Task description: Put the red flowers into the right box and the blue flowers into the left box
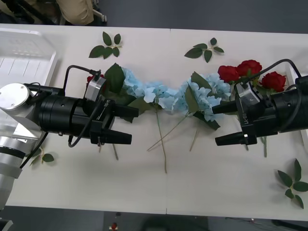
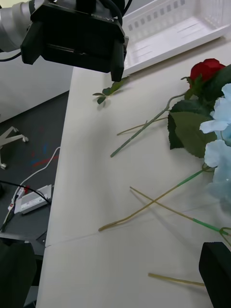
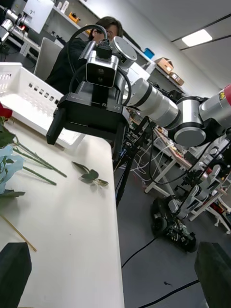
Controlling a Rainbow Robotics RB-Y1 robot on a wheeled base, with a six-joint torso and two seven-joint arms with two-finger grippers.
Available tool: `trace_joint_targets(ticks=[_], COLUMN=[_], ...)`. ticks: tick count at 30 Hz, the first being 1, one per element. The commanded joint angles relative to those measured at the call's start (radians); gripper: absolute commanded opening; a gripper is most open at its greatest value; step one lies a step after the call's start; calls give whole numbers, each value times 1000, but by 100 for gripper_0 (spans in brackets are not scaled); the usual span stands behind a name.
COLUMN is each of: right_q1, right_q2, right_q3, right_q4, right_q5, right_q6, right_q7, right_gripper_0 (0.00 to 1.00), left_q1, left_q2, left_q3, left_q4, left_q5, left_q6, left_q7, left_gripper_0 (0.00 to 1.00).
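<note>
Counting across the table, four red flowers [image 1: 248,72] are seen, three near the right box [image 1: 294,77] and one by the left gripper [image 1: 129,126]; the blue flowers [image 1: 166,96] form a row between both wide-open grippers. The right gripper [image 1: 222,125] is held beside them. The left box [image 1: 21,57] lies far left. The writing "Y1" can be read on the right gripper.

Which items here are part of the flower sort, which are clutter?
Job:
red flowers
blue flowers
left box
right box
left gripper, open
right gripper, open

Clutter:
leaf sprigs
</note>
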Motion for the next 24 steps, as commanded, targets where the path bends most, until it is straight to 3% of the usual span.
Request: trace_joint_targets(ticks=[1, 12, 13, 20, 24], right_q1=[-28, -28, 26, 52, 50], right_q2=[1, 1, 25, 31, 25], right_q3=[-8, -8, 7, -4, -31], right_q4=[-15, -15, 8, -21, -64], right_q5=[-2, -2, 13, 13, 13], right_q6=[-2, -2, -3, -36, -33], right_q7=[14, 14, 14, 14, 14], right_gripper_0=[100, 100, 100, 100, 100], left_q1=[-36, -39, -45, -88, -106], left_q2=[6, 9, 14, 109, 163], left_q3=[28, 32, 31, 36, 36], left_q4=[-34, -9, -2, 18, 18], left_q5=[9, 23, 49, 111, 101], left_q6=[-3, -4, -11, -26, -26], left_q7=[-42, -42, -42, -42, 73], left_gripper_0=[100, 100, 100, 100, 100])
